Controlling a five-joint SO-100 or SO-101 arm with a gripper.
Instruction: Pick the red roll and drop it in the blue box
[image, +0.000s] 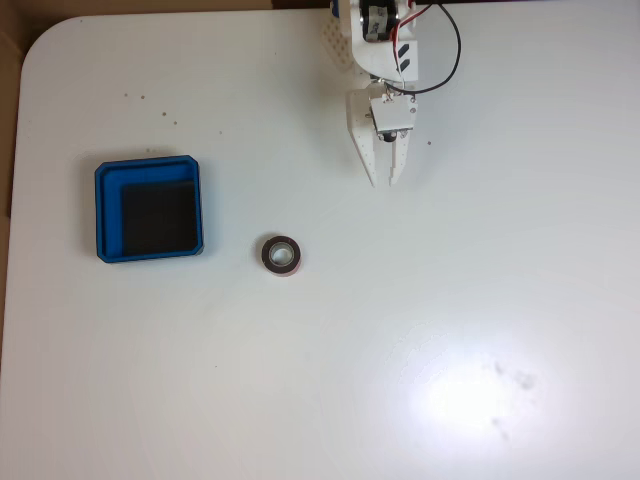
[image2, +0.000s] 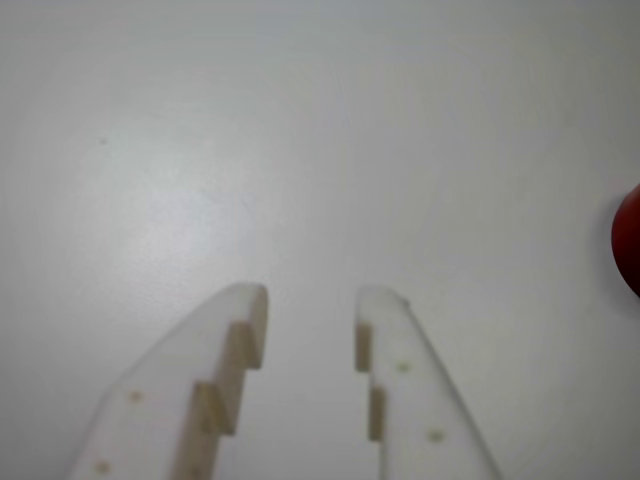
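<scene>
The gripper (image2: 310, 325) hangs over bare table (image: 480, 300) with its two white fingers (image2: 225, 350) apart and nothing between them; a red sliver at the right edge of the wrist view is probably the red roll. In the overhead view the red roll (image: 281, 255) lies flat, well clear of the gripper (image: 385, 180) and near the blue box (image: 148, 210), which sits to its left. It looks light, stiff and smooth-sided, so the likely best hold is across its outer edge, or one finger inside the hollow centre.
</scene>
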